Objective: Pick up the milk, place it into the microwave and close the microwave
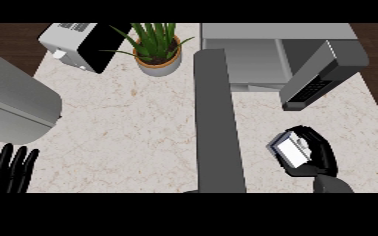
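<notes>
A small grey-and-white milk carton [290, 150] lies in my right hand [319, 155], whose fingers curl round it, at the lower right over the counter. The microwave [251, 55] stands at the back right with its cavity showing. Its door [218, 120] stands swung wide, reaching toward the front edge as a long dark grey slab just left of the carton. My left hand [16, 167] rests at the lower left edge, fingers straight and up, holding nothing.
A potted green plant [157, 50] stands at the back centre. A toaster-like grey appliance [81, 45] sits at the back left, a large grey rounded object [26, 102] at the left edge, and a dark handled panel [321, 75] right of the microwave.
</notes>
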